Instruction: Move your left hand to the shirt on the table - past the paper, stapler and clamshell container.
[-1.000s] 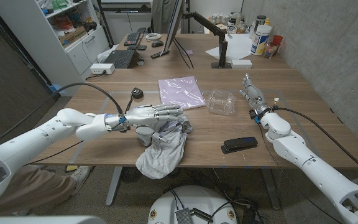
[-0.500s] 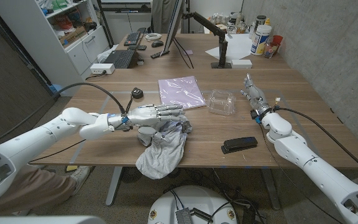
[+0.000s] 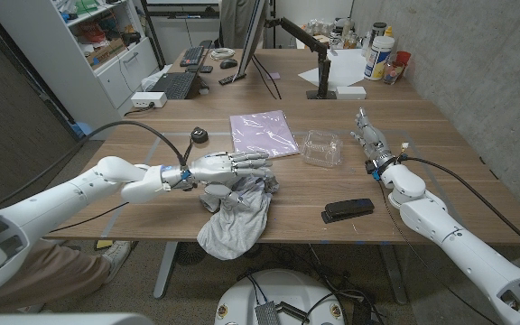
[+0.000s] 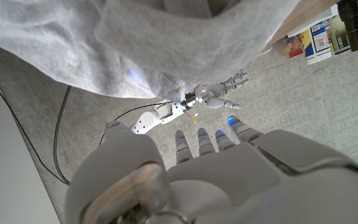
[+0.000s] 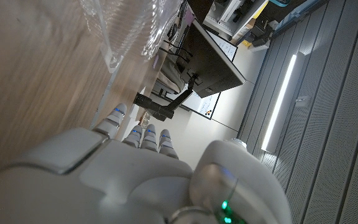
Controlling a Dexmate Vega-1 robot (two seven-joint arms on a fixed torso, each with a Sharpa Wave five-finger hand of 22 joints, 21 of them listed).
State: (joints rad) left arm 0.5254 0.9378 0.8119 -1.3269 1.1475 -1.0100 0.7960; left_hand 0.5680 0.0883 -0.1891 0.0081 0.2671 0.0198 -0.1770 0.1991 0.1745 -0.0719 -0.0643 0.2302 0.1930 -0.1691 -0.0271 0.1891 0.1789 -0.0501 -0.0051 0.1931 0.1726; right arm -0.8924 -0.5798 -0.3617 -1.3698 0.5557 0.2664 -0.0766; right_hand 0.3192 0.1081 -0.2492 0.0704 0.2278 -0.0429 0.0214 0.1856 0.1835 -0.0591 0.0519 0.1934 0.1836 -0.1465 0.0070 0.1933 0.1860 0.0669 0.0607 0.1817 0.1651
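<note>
the left hand (image 3: pixel 227 166) hovers over the shirt (image 3: pixel 236 209), fingers apart and empty (reaching only), while the right hand (image 3: pixel 368 138) waits open.

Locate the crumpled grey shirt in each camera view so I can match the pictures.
Head view: crumpled grey shirt at the table's near edge, hanging over it, under the left hand.
Left wrist view: grey cloth beyond the fingers.
Right wrist view: not in it.
Shared landmark: the right hand.

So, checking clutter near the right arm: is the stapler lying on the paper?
No, the stapler lies on bare wood near the table's front edge, apart from the paper.
</note>
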